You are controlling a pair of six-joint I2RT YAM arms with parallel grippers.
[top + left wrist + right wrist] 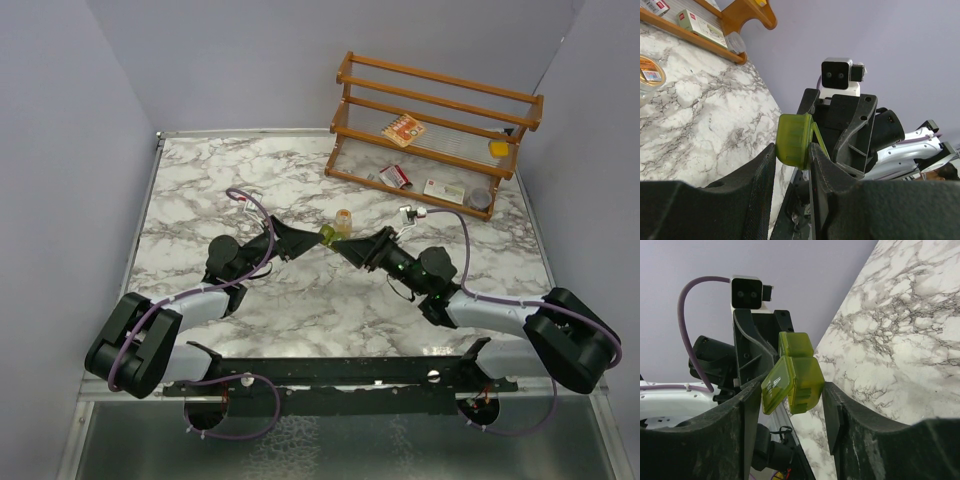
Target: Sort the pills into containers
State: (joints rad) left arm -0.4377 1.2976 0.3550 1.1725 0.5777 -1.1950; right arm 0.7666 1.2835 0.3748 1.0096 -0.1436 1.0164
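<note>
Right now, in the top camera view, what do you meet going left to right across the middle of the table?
left end effector → olive-green pill box → right end effector

1. Pill box (797,377): translucent olive-green plastic, smooth and glossy; hinged lid of the same plastic, faint raised lettering.
2. Left pincer (792,152): black plastic, matt, fine ridged grain on the finger faces.
3. Right pincer (790,400): same matt black plastic, slightly rough.
4. Surface (230,190): white marble pattern with grey veins, smooth, low sheen.
5. Rack (440,100): orange-brown wood, varnished, semi-glossy; shelf floors of clear ribbed plastic.
6. Cartons (395,177): printed red-and-white card, smooth.
7. Bottle (344,219): clear plastic, glossy.
8. Cable (684,325): purple sheath, smooth, rubbery, matt.
9. Arm shells (490,310): pale grey-white plastic, smooth, satin.
</note>
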